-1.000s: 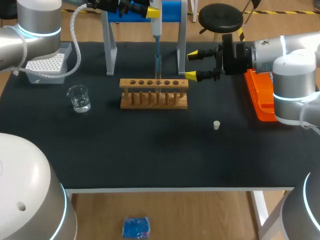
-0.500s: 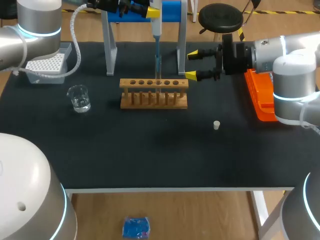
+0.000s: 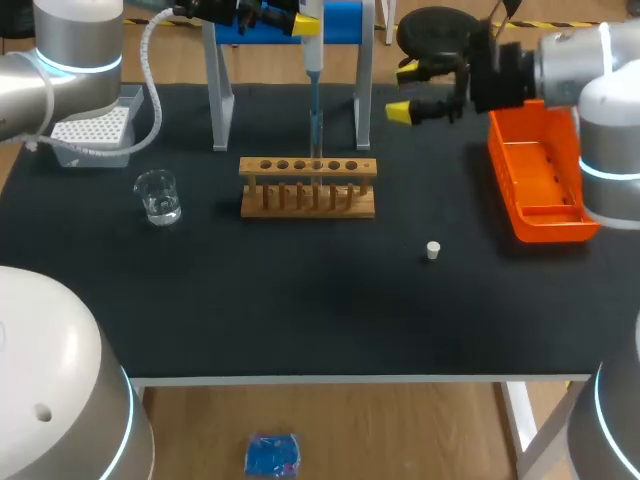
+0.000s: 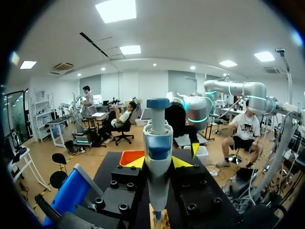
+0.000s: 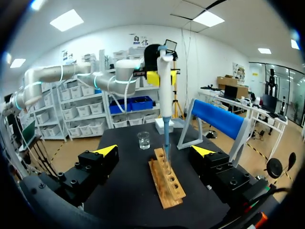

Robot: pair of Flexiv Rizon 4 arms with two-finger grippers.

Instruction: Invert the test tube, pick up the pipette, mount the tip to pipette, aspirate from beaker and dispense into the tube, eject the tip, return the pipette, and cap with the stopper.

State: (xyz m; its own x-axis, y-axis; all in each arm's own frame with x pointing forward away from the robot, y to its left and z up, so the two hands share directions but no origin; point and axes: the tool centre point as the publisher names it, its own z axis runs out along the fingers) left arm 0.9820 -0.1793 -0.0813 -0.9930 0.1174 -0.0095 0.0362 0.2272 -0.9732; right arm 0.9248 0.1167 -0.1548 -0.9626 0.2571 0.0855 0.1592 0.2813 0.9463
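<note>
Your left claw (image 4: 158,163) was clamped on the pipette (image 3: 312,62), its tip down at the rack (image 3: 308,186). Your right claw (image 3: 402,91) hung spread apart, well away from the stopper (image 3: 433,250).

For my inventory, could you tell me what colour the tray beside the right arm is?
The tray is bright orange, clearest in the head view.

Bright, even light is coming down from ceiling panels (image 4: 116,9), as I am seeing in both wrist views. The dark table (image 3: 300,300) is taking it without glare, the wooden rack (image 3: 308,187) is throwing only a soft, faint shadow, and the beaker (image 3: 158,196) is catching small glints.
</note>
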